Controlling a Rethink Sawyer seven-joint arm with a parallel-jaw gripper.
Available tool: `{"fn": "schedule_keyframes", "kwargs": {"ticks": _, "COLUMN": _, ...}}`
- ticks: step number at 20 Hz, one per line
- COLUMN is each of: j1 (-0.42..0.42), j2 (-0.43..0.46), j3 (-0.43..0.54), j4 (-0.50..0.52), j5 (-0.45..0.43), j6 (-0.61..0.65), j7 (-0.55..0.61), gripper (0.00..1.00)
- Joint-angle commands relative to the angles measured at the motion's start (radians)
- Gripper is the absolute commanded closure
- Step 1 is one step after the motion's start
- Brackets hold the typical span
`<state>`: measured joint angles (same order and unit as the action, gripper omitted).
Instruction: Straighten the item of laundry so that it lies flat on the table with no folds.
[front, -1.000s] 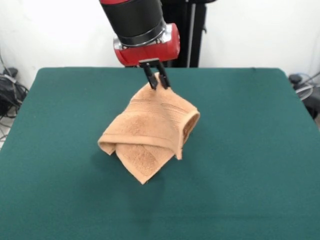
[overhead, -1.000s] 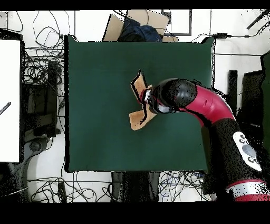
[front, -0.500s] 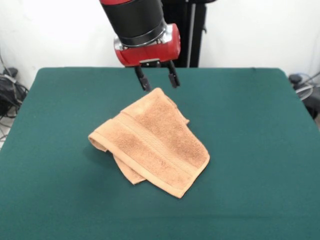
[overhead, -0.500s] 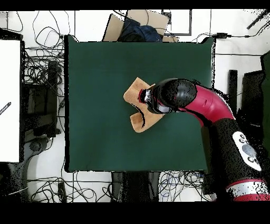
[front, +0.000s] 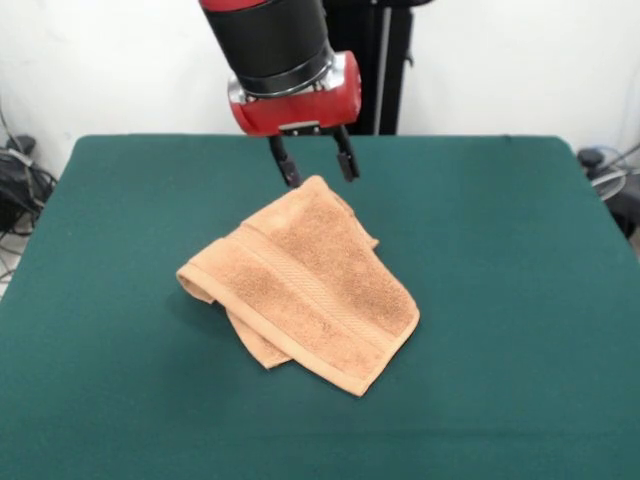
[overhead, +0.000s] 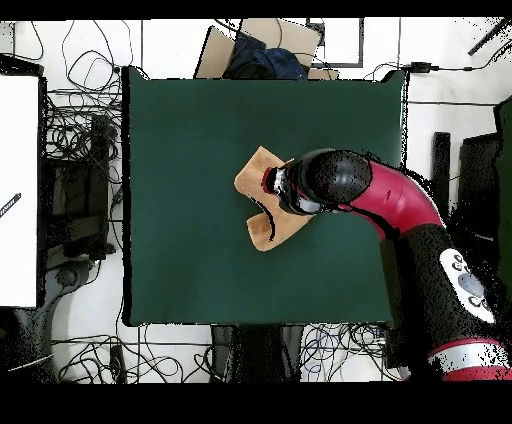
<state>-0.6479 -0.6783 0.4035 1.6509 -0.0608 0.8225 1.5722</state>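
Peach-orange terry-cloth towel (front: 305, 288) lies mid dark green felt tabletop (front: 520, 300), folded double w/ a flap tucked under. Soft, light, limp; best pinched at a corner. Black-fingered end effector (front: 315, 162) hangs spread, empty, high above towel's middle.

A folded peach towel (overhead: 258, 192) lies mid-desk (overhead: 180, 250) on green cloth, its right side hidden beneath the red-and-black arm (overhead: 400, 215).
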Motion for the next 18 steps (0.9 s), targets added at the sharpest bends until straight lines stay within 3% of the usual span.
{"fn": "schedule_keyframes", "kwargs": {"ticks": 1, "j1": 0.036, "j2": 0.03, "j3": 0.066, "j4": 0.113, "j5": -0.033, "j6": -0.205, "j7": 0.058, "gripper": 0.0}}
{"fn": "schedule_keyframes", "kwargs": {"ticks": 3, "j1": 0.068, "j2": 0.006, "j3": 0.032, "j4": 0.106, "j5": -0.056, "j6": -0.158, "j7": 0.061, "gripper": 0.0}}
{"fn": "schedule_keyframes", "kwargs": {"ticks": 9, "j1": 0.082, "j2": 0.034, "j3": 0.015, "j4": -0.062, "j5": -0.118, "j6": 0.096, "j7": -0.097, "gripper": 0.0}}
{"fn": "schedule_keyframes", "kwargs": {"ticks": 13, "j1": 0.06, "j2": 0.03, "j3": 0.041, "j4": -0.003, "j5": -0.111, "j6": 0.051, "j7": -0.091, "gripper": 0.0}}
{"fn": "schedule_keyframes", "kwargs": {"ticks": 18, "j1": 0.049, "j2": 0.072, "j3": 0.061, "j4": -0.011, "j5": -0.116, "j6": 0.019, "j7": -0.084, "gripper": 0.0}}
